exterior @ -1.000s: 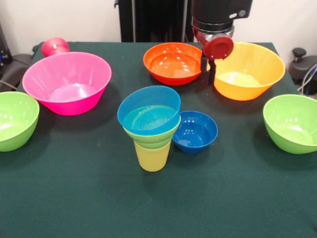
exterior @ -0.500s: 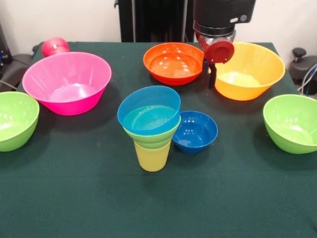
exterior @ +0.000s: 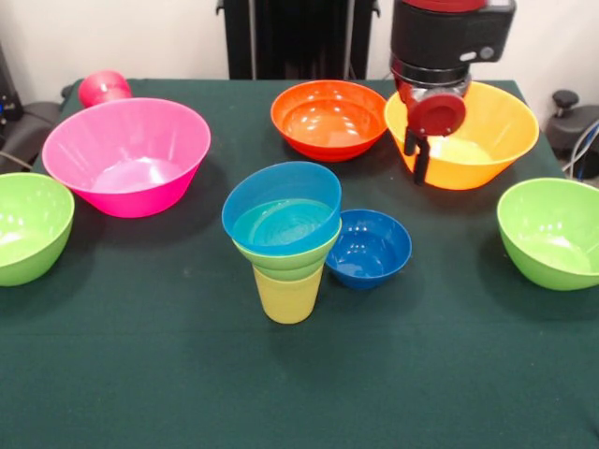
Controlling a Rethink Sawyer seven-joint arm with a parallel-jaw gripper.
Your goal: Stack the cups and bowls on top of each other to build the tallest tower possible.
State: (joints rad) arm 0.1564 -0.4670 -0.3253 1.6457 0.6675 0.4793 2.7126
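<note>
Shifted: gripper point(exterior: 418, 159) now hangs over the yellow-orange bowl's point(exterior: 487, 131) near rim, off the orange-red bowl point(exterior: 328, 117) | claw state: cannot tell | front view: tower point(exterior: 284, 234) mid-table, unchanged, dark blue bowl point(exterior: 370, 248) touching it | likely picking the next bowl.
</note>
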